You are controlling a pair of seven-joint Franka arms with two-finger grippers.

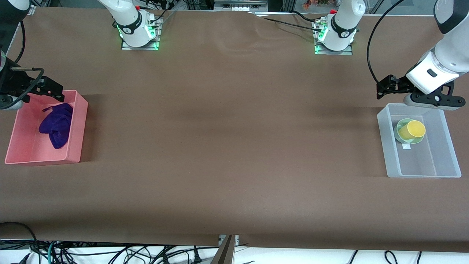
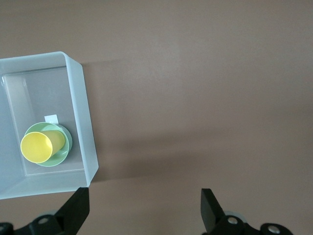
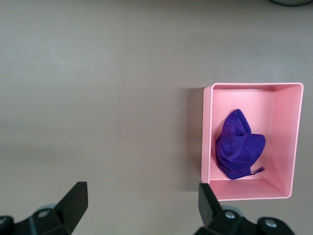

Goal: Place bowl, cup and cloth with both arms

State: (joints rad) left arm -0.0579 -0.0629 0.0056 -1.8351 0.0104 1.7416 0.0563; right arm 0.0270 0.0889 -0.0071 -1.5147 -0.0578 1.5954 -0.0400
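The pale green bowl [image 1: 402, 121] [image 2: 61, 156] sits in a clear plastic bin [image 1: 388, 146] [image 2: 85, 122] at the left arm's end of the table. The yellow cup [image 1: 413, 130] [image 2: 41, 145] lies tilted inside the bowl. The purple cloth [image 1: 56, 126] [image 3: 237, 147] lies crumpled in a pink bin [image 1: 77, 128] [image 3: 206, 137] at the right arm's end. My left gripper [image 1: 383, 88] [image 2: 145, 196] hangs open and empty over bare table beside the clear bin's rim. My right gripper [image 1: 55, 91] [image 3: 142, 191] is open and empty, up by the pink bin's rim.
A brown cover [image 1: 234, 146] spans the whole table between the two bins. Both arm bases [image 1: 139, 33] [image 1: 335, 36] stand along the edge farthest from the front camera. Loose cables [image 1: 110, 255] lie below the nearest table edge.
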